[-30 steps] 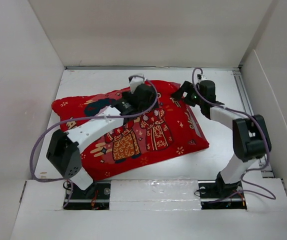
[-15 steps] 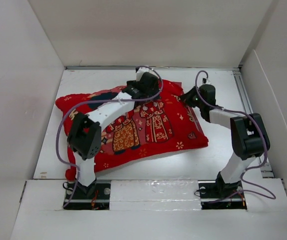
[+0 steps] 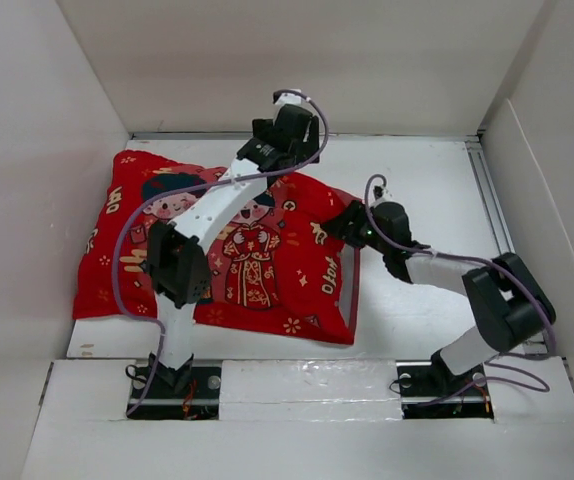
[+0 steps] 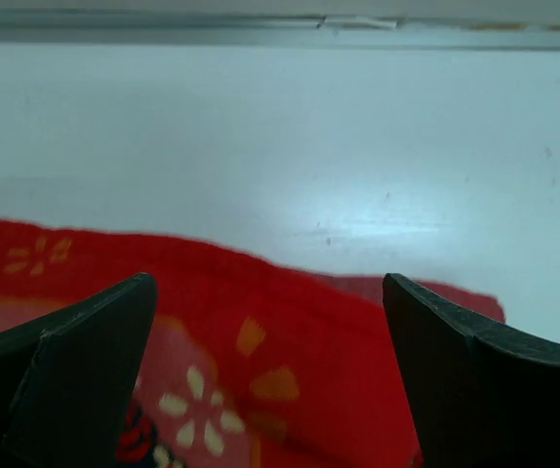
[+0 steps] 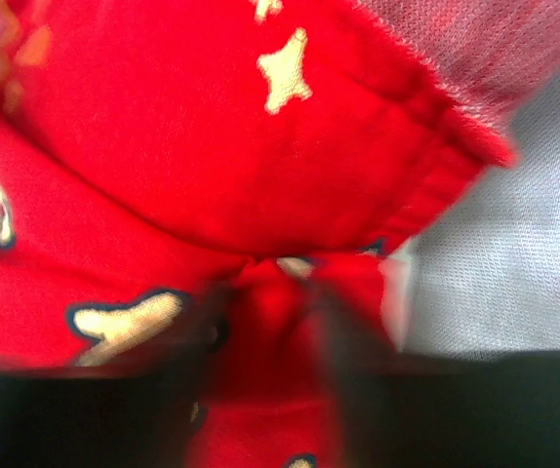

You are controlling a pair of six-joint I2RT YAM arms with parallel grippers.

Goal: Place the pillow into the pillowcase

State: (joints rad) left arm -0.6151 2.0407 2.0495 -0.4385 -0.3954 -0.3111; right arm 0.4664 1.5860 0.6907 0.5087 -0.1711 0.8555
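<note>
Two grippers work: left gripper (image 4: 268,283) open over the plump case's (image 3: 292,295) far edge, right gripper (image 5: 270,302) half open at its right edge; you'd likely next tug it fully over the pillow.

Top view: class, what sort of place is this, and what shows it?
Probably a robot test cell, not a home: white table, plain white walls boxing it in, left arm and right arm bolted at its near edge.

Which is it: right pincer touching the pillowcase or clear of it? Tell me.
Touching. In the right wrist view, red cloth of the pillowcase is bunched between the parted fingers of the right pincer, though the picture is blurred.
</note>
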